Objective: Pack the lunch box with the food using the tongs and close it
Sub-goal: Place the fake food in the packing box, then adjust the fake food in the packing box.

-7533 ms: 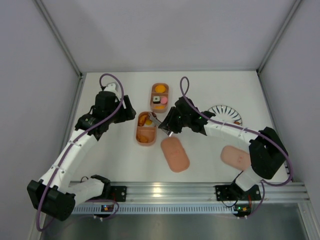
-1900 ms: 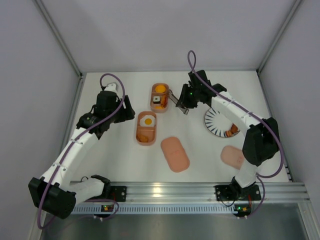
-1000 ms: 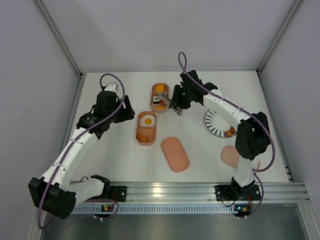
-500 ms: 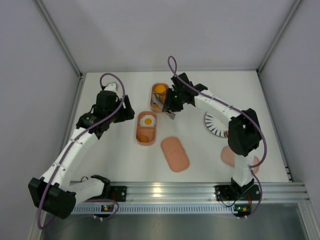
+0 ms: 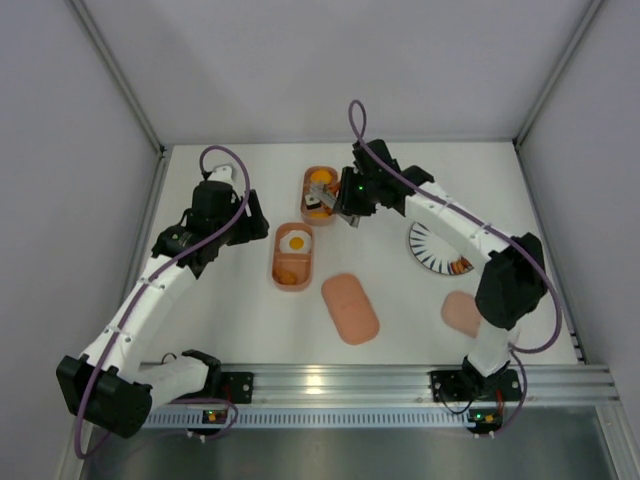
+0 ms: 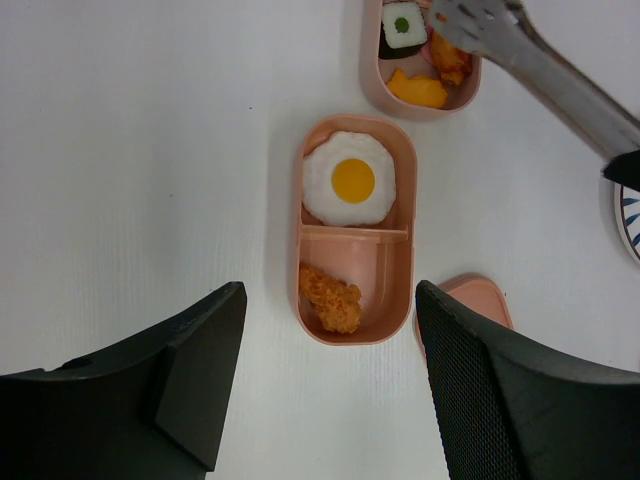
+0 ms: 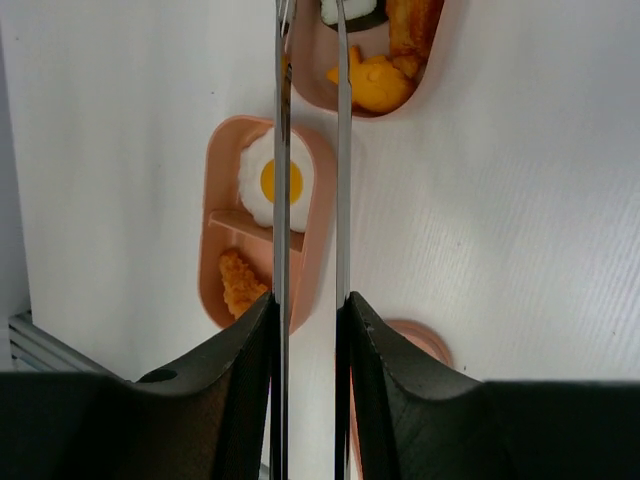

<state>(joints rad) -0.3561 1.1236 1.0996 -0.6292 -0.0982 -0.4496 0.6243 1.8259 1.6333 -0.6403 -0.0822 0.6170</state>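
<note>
Altogether two pink trays sit open on the white table [image 5: 230,320], a near tray [image 6: 388,282] and a far tray [image 6: 366,50], set close together with a small gap between them. Each has a divider. The near tray holds two pieces: one fried egg [image 6: 349,179] in one half and one crumbed brown piece [image 6: 331,298] in the other. The far tray shows at least three: one sushi roll [image 6: 403,28], one orange piece [image 6: 418,90] and one browner fried piece [image 6: 450,60]; a touch of pink beside them is too small to identify.

Two matching lids lie flat and apart from the trays. The first lid [image 5: 350,308] is just beside the near tray, and the second lid [image 5: 462,312] is well off to the right, partly behind the right arm. One striped plate [image 5: 428,250] sits near that arm, with something small and reddish at its edge.

The right gripper [image 7: 310,300] is clamped on the one pair of tongs [image 7: 281,150], squeezing its two arms nearly parallel. The tips reach over the far tray; whether they pinch anything cannot be told. The left gripper [image 6: 330,300] hangs to the left of the near tray, jaws spread wide and holding nothing.
</note>
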